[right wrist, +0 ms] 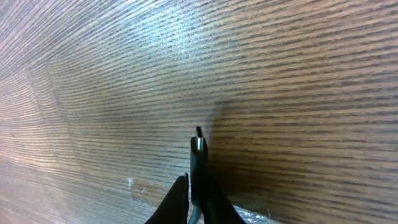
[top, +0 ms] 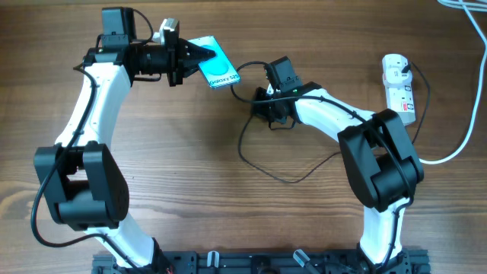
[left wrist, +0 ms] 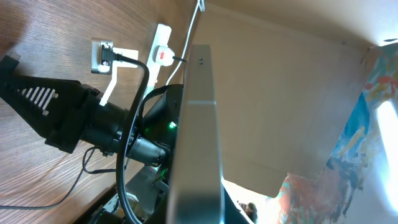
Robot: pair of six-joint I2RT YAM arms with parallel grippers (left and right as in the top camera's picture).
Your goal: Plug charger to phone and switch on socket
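My left end effector (top: 199,55) grips the phone (top: 219,67) above the desk (top: 190,167). Just right of the phone, my right end effector (top: 262,99) pinches the charger (right wrist: 199,168) tip, not yet plugged in. The socket (top: 400,87), well right of the phone, is untouched.

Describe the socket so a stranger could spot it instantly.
Look at the table's right side. The socket lies there: a white elongated strip with red switch marks, blockier than the white lead curving past it, with the black charger cable plugged in.
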